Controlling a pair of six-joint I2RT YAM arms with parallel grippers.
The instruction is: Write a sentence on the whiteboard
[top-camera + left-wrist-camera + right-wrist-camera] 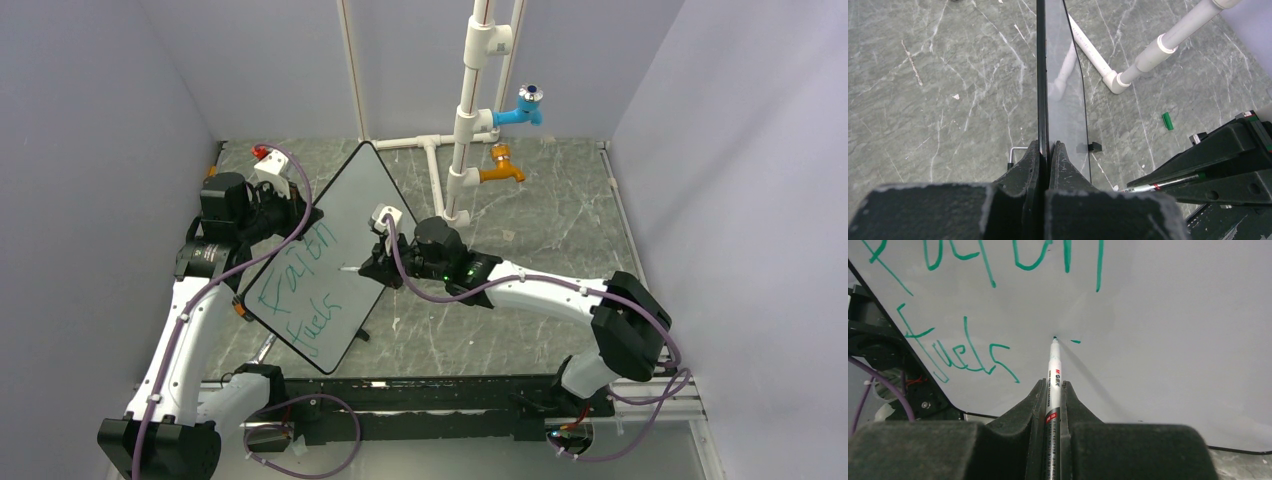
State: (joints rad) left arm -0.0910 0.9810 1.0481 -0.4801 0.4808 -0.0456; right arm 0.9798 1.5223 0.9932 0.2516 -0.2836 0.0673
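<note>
Two arms are seen in the top view, one at each side of the whiteboard (352, 195). At the left of the frame, the board's rim is clamped by the left fingers (1031, 161); in the left wrist view they are pressed shut on the thin black edge, which runs straight up the middle of the frame. The board is held tilted up off the grey marbled surface (540, 230), left of centre, one corner pointing to the back wall. The sentence (305, 275) is written in green on the board's lower left half, in two lines: "Faith" above, "fuels" below. The upper right half is left blank. A green cap (1167, 121) is seen lying on the surface at the right of the left wrist view. Right of the writing, a marker (1054, 372) is gripped by the right fingers (1034, 401), clenched on its barrel. Its tip is set against the white face, just left of a short green dash, right of "fuels". Further right, at the back, a white pipe stand (462, 130) is fixed upright, with a blue tap (522, 110) above an orange tap (500, 172).
</note>
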